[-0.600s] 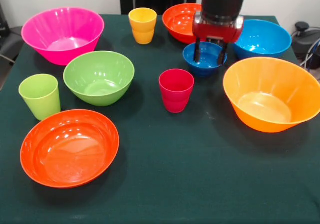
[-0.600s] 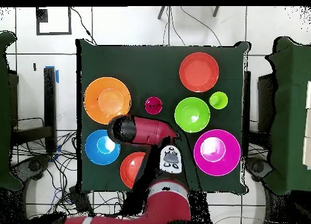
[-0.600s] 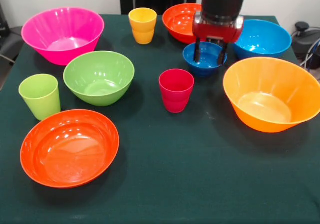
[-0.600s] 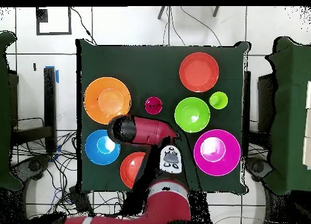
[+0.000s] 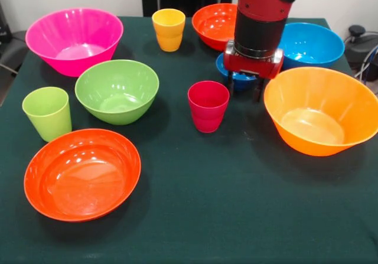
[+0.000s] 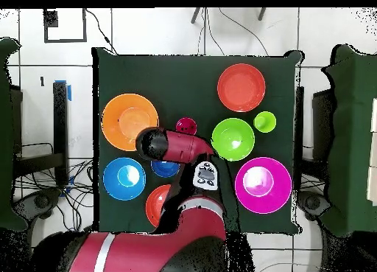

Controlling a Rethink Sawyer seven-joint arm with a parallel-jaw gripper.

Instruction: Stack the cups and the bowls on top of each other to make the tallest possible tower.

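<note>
In the front view the red cup [image 5: 208, 106] stands just left of the gripper [image 5: 244, 90], whose fingers are spread, their tips low near the table [image 5: 236, 205]. Behind the gripper the small dark blue bowl [image 5: 225, 66] is mostly hidden. The big orange bowl [image 5: 322, 110] sits just right in that view.
</note>
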